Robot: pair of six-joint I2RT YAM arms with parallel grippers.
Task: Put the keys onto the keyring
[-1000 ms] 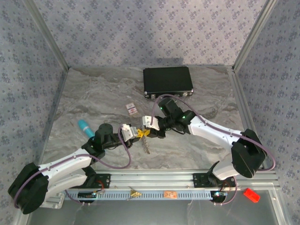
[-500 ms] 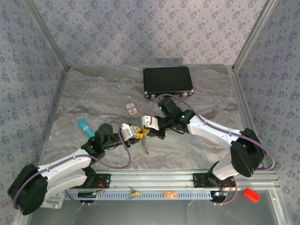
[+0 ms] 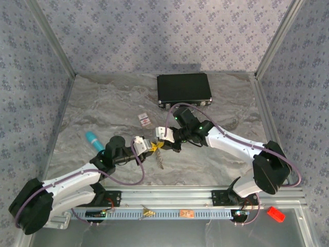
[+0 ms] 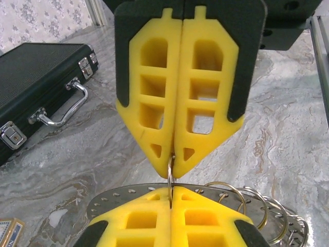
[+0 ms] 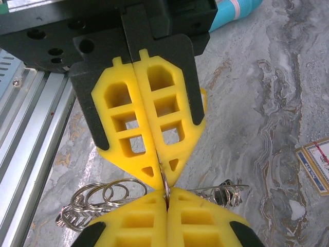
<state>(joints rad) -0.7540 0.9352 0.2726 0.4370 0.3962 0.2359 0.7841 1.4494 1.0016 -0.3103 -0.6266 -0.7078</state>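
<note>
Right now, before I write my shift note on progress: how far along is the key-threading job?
Done: the left gripper and right gripper sit tip to tip. In hand: both are shut on one small ring, next to the keyring. Left: the threading itself, as far as I can tell.

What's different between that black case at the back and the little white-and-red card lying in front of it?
The black ribbed case is far larger than the small white-and-red card. The case is thick, with a silver handle; the card looks thin and flat. The case lies at the far side, the card nearer the middle. Both are rectangular and lie flat on the grey marbled table.
</note>
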